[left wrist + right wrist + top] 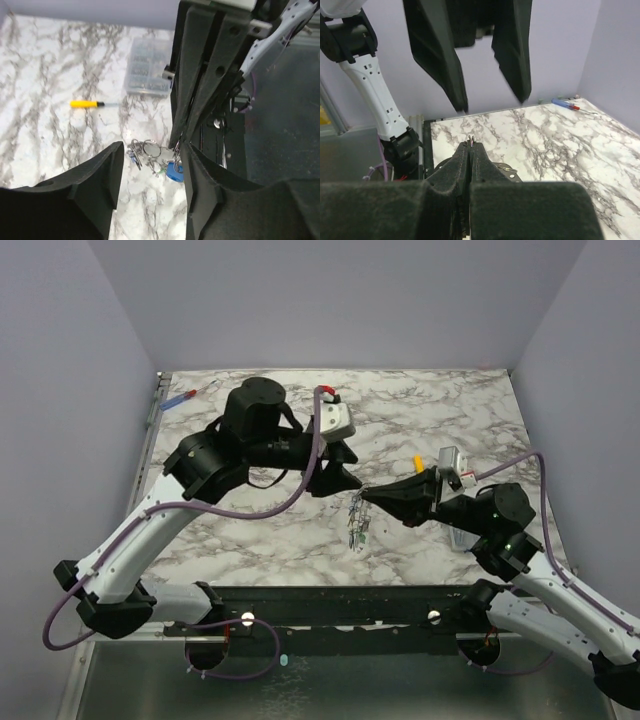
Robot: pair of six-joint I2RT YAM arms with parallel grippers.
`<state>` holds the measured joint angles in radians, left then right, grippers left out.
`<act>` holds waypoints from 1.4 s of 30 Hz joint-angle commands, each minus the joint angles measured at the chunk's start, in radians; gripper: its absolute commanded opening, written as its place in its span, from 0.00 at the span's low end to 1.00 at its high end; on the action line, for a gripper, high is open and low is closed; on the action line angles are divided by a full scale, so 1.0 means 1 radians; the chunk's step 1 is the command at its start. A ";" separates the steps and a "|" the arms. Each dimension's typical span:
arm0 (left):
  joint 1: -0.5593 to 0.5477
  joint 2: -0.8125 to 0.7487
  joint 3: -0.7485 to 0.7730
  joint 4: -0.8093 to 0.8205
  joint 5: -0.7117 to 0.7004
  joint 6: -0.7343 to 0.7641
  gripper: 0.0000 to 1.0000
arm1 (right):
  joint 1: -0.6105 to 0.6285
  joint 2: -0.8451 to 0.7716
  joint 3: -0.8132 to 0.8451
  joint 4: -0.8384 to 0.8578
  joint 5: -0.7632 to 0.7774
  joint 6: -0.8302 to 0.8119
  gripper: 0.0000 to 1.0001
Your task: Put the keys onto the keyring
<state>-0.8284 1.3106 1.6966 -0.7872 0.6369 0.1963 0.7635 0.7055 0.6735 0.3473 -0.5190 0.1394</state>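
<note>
Right gripper (366, 496), tips pressed together, pinches the keyring (471, 139) so the keys (156, 159) dangle just beneath; left gripper (152, 155), jaws spread, is above them, probably to take hold

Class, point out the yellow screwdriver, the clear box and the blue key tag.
yellow screwdriver (86, 104): left wrist view, middle of its handle.
clear box (147, 67): left wrist view, centre of its lid.
blue key tag (174, 173): left wrist view, its flat face.
</note>
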 commanded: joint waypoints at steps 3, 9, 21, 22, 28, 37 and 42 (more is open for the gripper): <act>-0.006 -0.168 -0.100 0.286 0.054 -0.105 0.59 | 0.006 -0.020 0.004 0.026 -0.061 0.023 0.01; -0.006 -0.257 -0.233 0.463 0.087 -0.190 0.61 | 0.007 -0.035 0.037 0.056 -0.092 0.056 0.01; -0.007 -0.261 -0.348 0.655 0.174 -0.348 0.49 | 0.008 -0.047 0.066 0.146 -0.142 0.126 0.01; -0.007 -0.261 -0.355 0.665 0.178 -0.358 0.49 | 0.007 -0.047 0.069 0.149 -0.143 0.127 0.01; -0.007 -0.255 -0.395 0.735 0.215 -0.413 0.47 | 0.007 -0.046 0.089 0.157 -0.142 0.117 0.01; -0.006 -0.233 -0.453 0.887 0.234 -0.495 0.41 | 0.007 -0.029 0.105 0.194 -0.146 0.116 0.01; -0.006 -0.220 -0.464 0.920 0.241 -0.517 0.34 | 0.007 -0.023 0.100 0.222 -0.144 0.128 0.01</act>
<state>-0.8318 1.0859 1.2465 0.0586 0.8410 -0.2855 0.7658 0.6830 0.7418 0.4831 -0.6525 0.2550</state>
